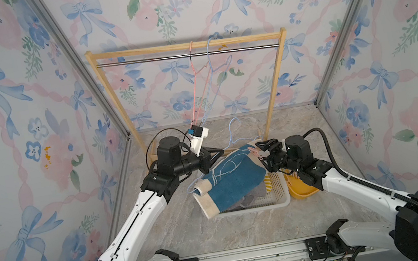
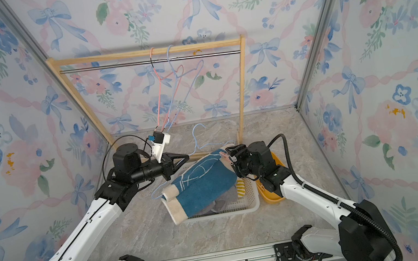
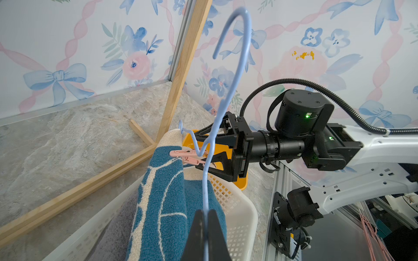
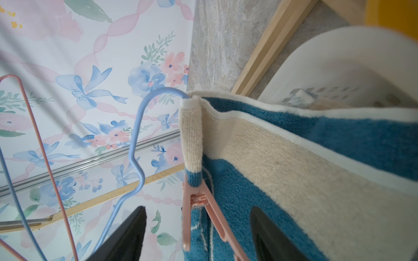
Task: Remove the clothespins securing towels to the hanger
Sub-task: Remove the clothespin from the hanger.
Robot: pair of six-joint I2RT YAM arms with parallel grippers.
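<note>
Nothing legible in any view: no text, label, brand, number or sign to be read.
</note>
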